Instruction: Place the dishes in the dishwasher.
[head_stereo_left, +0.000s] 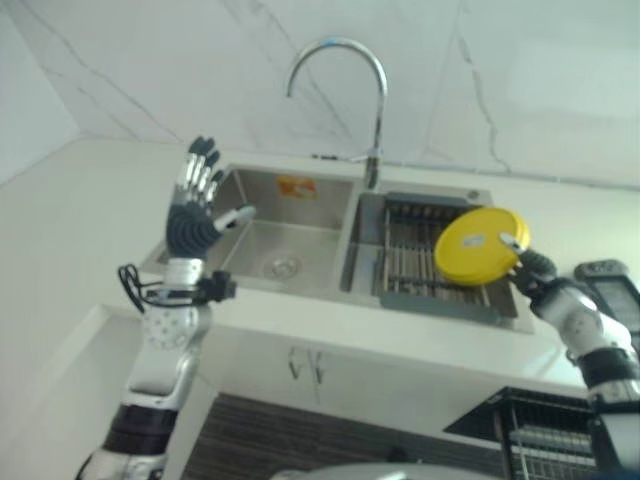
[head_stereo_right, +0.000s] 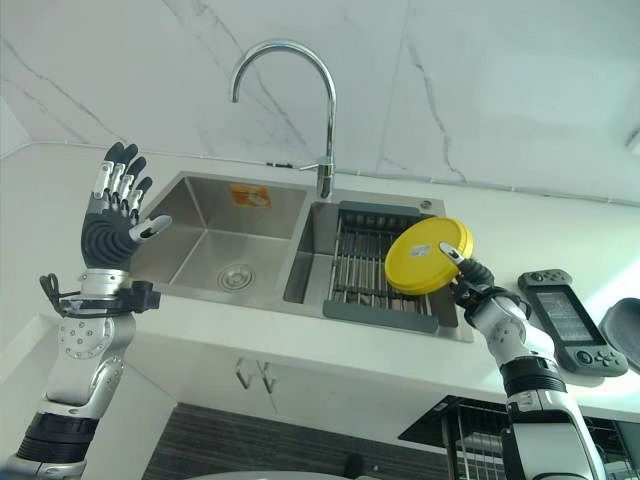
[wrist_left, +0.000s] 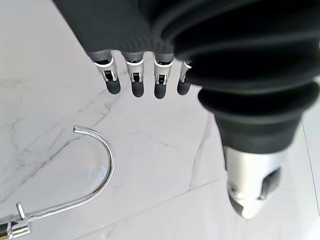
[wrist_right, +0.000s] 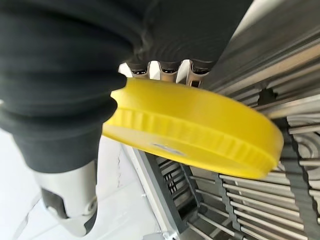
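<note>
yellow plate (head_stereo_right: 428, 256) held tilted over the sink rack (head_stereo_right: 372, 270), pinched at its rim by right hand (head_stereo_right: 470, 275); judged light, rigid, slippery. left hand (head_stereo_right: 113, 215) raised, fingers spread, empty.

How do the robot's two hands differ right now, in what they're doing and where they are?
The right hand is pinching the round yellow plastic dish by its rim, while the left hand holds nothing, its fingers straight. The right hand is low over the metal drying rack in the right sink basin; the left hand is raised upright beside the left basin. Both wear dark ribbed covers.
</note>
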